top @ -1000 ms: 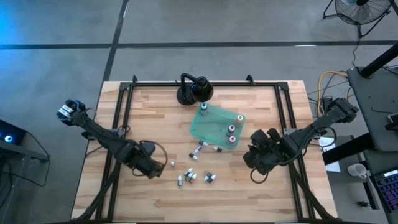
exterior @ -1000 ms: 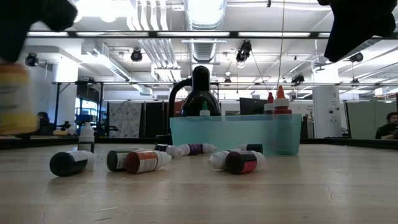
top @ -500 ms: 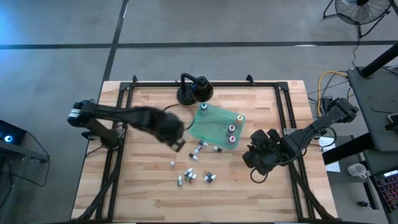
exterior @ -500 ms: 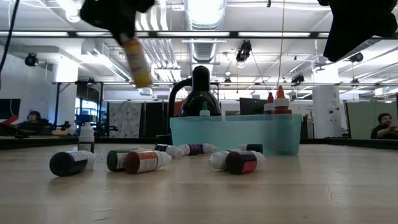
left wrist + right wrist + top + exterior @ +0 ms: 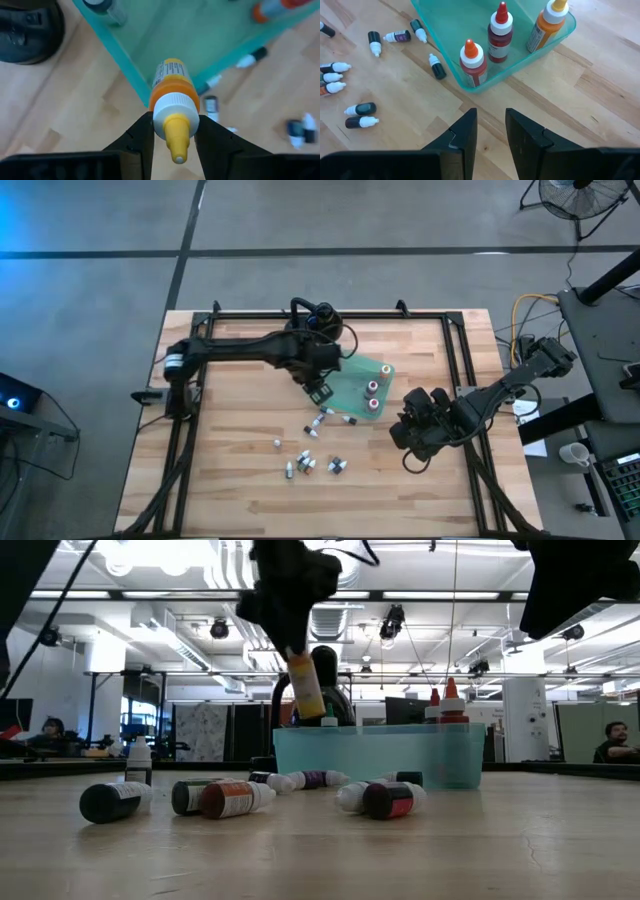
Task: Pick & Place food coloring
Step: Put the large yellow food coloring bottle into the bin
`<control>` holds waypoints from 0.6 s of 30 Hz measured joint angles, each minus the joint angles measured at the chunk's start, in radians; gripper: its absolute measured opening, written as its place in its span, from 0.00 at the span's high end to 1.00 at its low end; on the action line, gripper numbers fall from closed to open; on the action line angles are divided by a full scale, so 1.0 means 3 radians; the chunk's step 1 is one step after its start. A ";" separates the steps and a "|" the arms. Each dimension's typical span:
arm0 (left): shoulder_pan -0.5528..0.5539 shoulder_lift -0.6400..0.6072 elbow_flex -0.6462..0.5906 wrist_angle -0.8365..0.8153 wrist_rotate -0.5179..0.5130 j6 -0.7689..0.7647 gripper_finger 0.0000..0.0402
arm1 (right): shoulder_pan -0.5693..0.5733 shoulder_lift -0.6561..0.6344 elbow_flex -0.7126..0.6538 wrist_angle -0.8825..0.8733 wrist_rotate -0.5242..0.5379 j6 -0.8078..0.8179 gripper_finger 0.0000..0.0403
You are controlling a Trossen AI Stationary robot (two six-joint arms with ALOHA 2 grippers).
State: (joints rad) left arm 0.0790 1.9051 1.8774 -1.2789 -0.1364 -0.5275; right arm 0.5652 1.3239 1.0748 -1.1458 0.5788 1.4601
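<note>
My left gripper [image 5: 320, 387] is shut on an orange-and-yellow food coloring bottle [image 5: 171, 90] above the near left rim of the green tray [image 5: 345, 383]. In the low view the bottle [image 5: 305, 688] hangs under the gripper, above the tray's wall [image 5: 400, 755]. Three bottles [image 5: 499, 32] stand upright on their bases in the tray's right part, and another stands near its far corner [image 5: 102, 6]. Several bottles [image 5: 320, 425] lie on their sides on the wood in front of the tray. My right gripper [image 5: 491, 127] waits open to the tray's right, nothing between its fingers. My left gripper pinches the bottle between its two fingers at the white collar [image 5: 161, 107] just below the yellow tip. The fingers come from above, pointing steeply down. The bottle hangs below them, tip up and slightly tilted, clear of the table and the tray.
A black round-based stand [image 5: 312, 327] sits just behind the tray at the far edge. Loose bottles [image 5: 225, 798] cluster in the table's middle and near part [image 5: 305, 463]. A black frame rail [image 5: 200, 370] runs along the table's sides. Bare wood lies at the near left.
My left gripper has swung from the table's near left, up and toward the far right, to the green tray's left rim, rolling its wrist on the way. The orange-and-yellow bottle has travelled with it, clear of the table throughout.
</note>
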 joint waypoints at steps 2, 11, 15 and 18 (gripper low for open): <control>0.0046 0.0081 0.0003 -0.0003 -0.0016 0.0050 0.75 | 0.0000 0.0000 0.0000 0.0000 0.0000 0.0000 0.77; 0.0059 0.0443 -0.0006 0.0008 0.0043 0.0268 0.75 | -0.0001 0.0000 -0.0081 -0.0001 0.0000 0.0070 0.77; 0.0059 0.0574 -0.0005 0.0006 0.0138 0.0316 0.75 | -0.0001 0.0000 -0.0157 0.0002 -0.0004 0.0191 0.77; 0.0058 0.0618 -0.0001 0.0013 0.0173 0.0358 0.75 | -0.0001 0.0000 -0.0198 0.0008 -0.0015 0.0273 0.77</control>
State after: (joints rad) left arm 0.0963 2.0905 1.8771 -1.2751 -0.0845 -0.4202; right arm 0.5648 1.3239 1.0153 -1.1435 0.5743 1.5421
